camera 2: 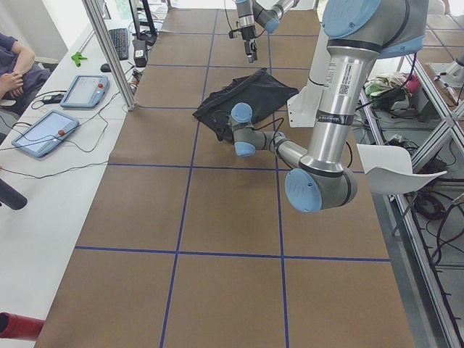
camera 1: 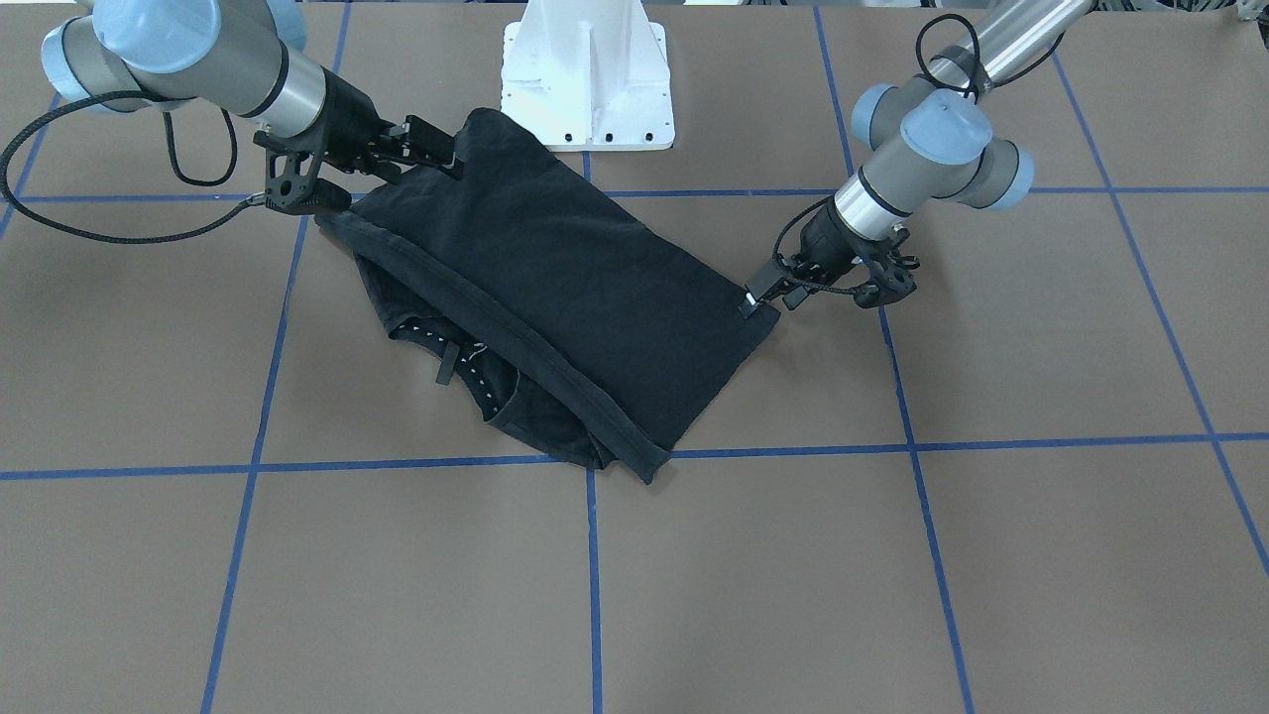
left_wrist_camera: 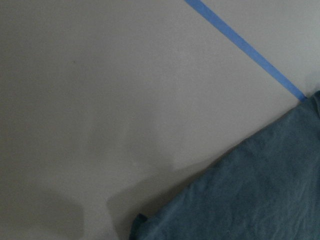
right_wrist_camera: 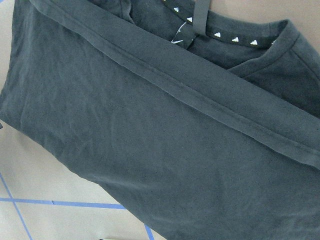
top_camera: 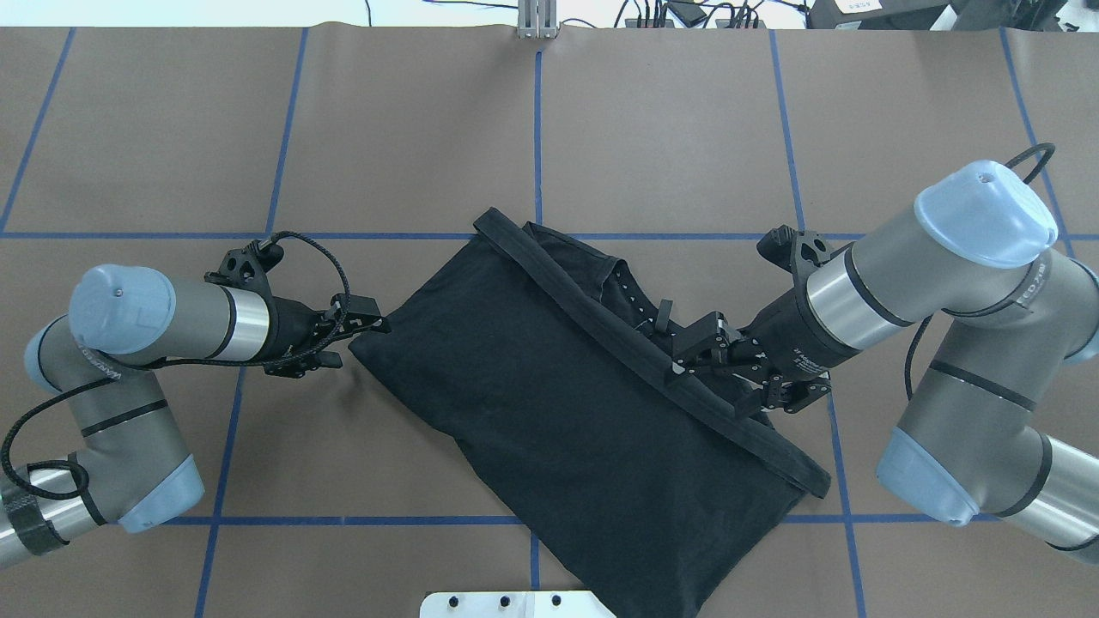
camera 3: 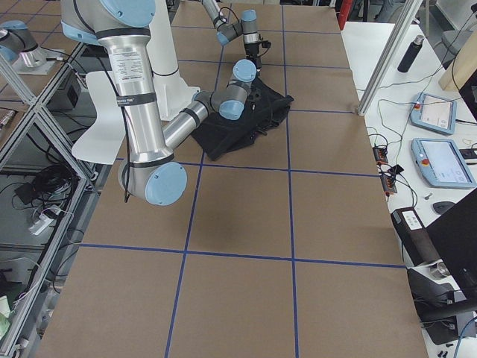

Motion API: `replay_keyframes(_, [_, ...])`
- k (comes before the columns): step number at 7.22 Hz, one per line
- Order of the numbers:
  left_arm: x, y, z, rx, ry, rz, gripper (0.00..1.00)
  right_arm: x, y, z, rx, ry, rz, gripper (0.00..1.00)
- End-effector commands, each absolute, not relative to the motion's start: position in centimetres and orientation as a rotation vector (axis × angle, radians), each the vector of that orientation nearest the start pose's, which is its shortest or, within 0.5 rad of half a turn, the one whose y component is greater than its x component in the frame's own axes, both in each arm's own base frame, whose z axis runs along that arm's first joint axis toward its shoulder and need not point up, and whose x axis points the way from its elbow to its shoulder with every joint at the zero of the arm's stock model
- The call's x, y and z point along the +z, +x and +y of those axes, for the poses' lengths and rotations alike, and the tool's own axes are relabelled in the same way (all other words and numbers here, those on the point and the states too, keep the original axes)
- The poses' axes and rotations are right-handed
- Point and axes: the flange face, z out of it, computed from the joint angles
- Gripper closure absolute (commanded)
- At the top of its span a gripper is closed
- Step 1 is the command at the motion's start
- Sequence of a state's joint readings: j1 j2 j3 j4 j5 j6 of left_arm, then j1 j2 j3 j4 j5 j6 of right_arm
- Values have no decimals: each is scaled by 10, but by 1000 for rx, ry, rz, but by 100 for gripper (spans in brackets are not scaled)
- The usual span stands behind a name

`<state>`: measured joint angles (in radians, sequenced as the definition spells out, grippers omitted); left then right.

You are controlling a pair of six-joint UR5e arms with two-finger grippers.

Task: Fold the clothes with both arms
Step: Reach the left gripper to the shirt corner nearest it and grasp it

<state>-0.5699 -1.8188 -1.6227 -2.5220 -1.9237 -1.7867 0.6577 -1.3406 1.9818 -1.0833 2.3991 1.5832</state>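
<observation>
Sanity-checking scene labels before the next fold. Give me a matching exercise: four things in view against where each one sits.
Things:
1. black fabric T-shirt
2. left arm's small black gripper
3. right arm's small black gripper
4. white metal pedestal base

Places:
A. over the shirt's thick edge band
B. at the brown table's robot-side edge, centred
C. at a corner of the shirt
D. lying folded mid-table, across blue tape lines

Pairs: 1-D, 2-C, 3-A, 4-B
</observation>
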Motion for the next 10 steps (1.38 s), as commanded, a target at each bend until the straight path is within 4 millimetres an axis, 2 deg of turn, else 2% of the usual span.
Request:
replay_keyframes(1, [394, 454, -407, -457, -83, 1279, 14, 281, -368, -365, 117, -354, -1227, 0])
replay_keyframes(3, [391, 455, -407, -453, -83, 1285, 29, 281, -364, -369, 124, -353, -1229, 0])
replay_keyframes(8, [398, 463, -409, -457, -89, 1267, 29, 281, -359, -373, 132, -347, -1233, 0])
replay_keyframes(9, [396, 463, -409, -455, -90, 1270, 58, 281, -360, -373, 131, -350, -1231, 0])
replay_keyframes(10, [396, 462, -409, -455, -89, 1272, 100, 281, -360, -373, 131, -350, -1231, 0])
